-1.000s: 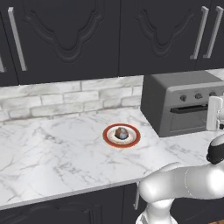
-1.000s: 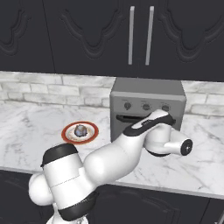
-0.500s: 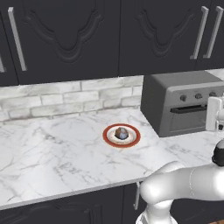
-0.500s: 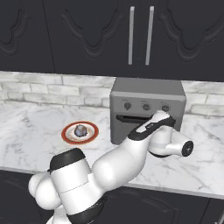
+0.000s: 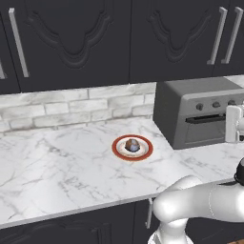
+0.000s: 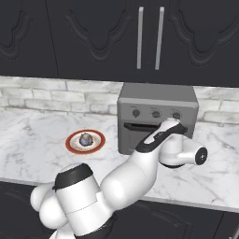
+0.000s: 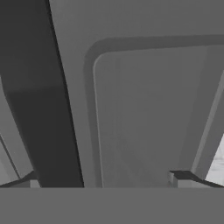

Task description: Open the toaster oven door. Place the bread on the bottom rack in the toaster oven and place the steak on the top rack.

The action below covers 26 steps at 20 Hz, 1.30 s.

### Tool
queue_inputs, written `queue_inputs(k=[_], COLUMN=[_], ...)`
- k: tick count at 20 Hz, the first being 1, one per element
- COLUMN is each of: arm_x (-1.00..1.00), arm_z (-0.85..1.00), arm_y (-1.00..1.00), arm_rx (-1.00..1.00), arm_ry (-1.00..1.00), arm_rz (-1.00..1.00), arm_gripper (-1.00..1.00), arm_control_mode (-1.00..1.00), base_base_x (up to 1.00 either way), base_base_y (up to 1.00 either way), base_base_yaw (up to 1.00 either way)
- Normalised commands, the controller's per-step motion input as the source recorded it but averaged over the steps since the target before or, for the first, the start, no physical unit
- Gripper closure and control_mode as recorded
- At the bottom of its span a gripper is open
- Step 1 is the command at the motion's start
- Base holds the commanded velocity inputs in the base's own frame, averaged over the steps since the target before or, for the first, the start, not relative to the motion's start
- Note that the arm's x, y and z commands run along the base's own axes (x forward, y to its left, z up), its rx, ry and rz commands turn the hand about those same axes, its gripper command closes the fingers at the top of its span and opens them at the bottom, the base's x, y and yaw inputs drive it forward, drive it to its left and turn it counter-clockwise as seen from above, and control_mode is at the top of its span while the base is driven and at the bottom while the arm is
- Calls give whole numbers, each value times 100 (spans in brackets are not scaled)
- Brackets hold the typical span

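The toaster oven (image 5: 198, 112) stands at the back of the marble surface (image 5: 57, 167), close to the brick backsplash (image 5: 71, 107), under dark upper cabinets (image 5: 95, 38). Its door (image 6: 149, 138) is shut, upright against the front, the dark bar handle (image 5: 205, 118) running across just below the row of three knobs (image 6: 156, 113).

The pincer (image 7: 105, 179) is released, jaws spread wide, and sits right up against the door face. In the hand view its two dark fingertips (image 7: 181, 177) rise at the bottom, one on each side, with the handle (image 7: 41, 96) as a broad dark band beside the recessed window (image 7: 148, 113); the band lies near one fingertip, inside the spread. Whether either tip touches the door I cannot tell.

Left of the oven, well apart from it, a red-rimmed plate (image 5: 132, 147) rests on the surface with the bread (image 5: 132, 144) on it, a small round brownish lump. The steak cannot be made out for certain beneath it. Open marble stretches to the plate's left and in front of it, out to the surface's front edge.

The right base view shows the arm (image 6: 140, 172) reaching in front of the oven and covering the door's lower right; the left base view shows the door front largely uncovered, with the white hand (image 5: 233, 124) at the frame's right edge.
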Motion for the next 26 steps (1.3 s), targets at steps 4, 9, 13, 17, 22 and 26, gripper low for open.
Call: queue_inputs(k=[4, 9, 13, 17, 22, 26], arm_x=[23, 45, 52, 50, 32, 23], arm_z=[-32, -21, -22, -9, -19, -46], arm_y=[7, 10, 15, 16, 24, 39], arm_rx=[-3, 0, 0, 0, 0, 0], arm_ry=[20, 6, 0, 9, 30, 33], arm_rz=[0, -4, -7, -7, -4, -9], arm_gripper=[100, 100, 100, 100, 100, 100], arm_control_mode=[-100, -100, -100, -100, -100, -100], base_base_x=[0, 0, 0, 0, 0, 0], base_base_y=[0, 0, 0, 0, 0, 0], base_base_yaw=[0, 0, 0, 0, 0, 0])
